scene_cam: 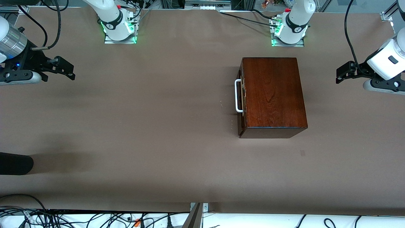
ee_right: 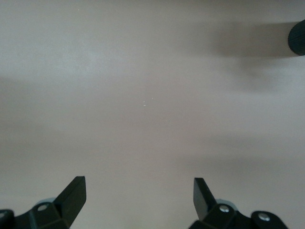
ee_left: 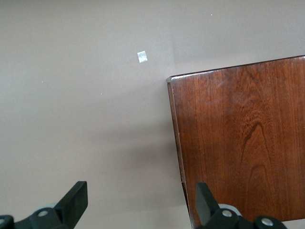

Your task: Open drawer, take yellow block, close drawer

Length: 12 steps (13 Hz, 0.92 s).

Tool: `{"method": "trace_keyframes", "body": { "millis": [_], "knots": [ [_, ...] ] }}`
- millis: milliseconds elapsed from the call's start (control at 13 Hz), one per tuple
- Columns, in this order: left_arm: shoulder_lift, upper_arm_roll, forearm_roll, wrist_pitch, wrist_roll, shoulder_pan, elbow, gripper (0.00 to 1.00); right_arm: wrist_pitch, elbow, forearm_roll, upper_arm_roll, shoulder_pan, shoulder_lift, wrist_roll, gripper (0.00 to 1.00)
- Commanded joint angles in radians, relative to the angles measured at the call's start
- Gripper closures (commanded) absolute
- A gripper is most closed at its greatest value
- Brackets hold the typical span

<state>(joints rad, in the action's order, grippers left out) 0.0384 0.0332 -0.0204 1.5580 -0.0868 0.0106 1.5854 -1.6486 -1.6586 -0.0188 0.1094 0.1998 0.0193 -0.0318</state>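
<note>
The drawer (scene_cam: 241, 100) is seen pushed into the mahogany box (scene_cam: 272, 91), which is set on the brown table (scene_cam: 142, 126) toward the left arm's end; its white handle (scene_cam: 238, 96) is turned toward the right arm's end. The left gripper (scene_cam: 341, 73) is held in the air beside the box, apart from it, fingers (ee_left: 76, 200) spread and empty. The right gripper (scene_cam: 65, 68) is held over bare table, well apart from the drawer, likewise spread and empty. The yellow block cannot be seen.
</note>
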Motion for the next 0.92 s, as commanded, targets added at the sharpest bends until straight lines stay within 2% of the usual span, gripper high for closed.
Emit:
{"method": "trace_keyframes", "body": {
  "millis": [0,230,613,844],
  "knots": [
    [0.044,0.001,0.016,-0.012,-0.019,0.006,-0.035,0.00,0.009,0.023,-0.003,-0.005,-0.010,-0.007,0.009,0.00],
    [0.092,0.019,0.031,0.005,0.001,0.057,-0.070,0.00,0.009,0.023,-0.003,-0.005,-0.010,-0.007,0.009,0.00],
    [0.169,0.030,0.019,0.005,0.002,0.235,-0.079,0.00,0.009,0.023,-0.003,-0.005,-0.010,-0.007,0.009,0.00],
    [0.251,0.030,0.034,0.046,0.025,0.342,-0.085,0.00,0.009,0.023,-0.003,-0.005,-0.010,-0.007,0.009,0.00]
  ]
}}
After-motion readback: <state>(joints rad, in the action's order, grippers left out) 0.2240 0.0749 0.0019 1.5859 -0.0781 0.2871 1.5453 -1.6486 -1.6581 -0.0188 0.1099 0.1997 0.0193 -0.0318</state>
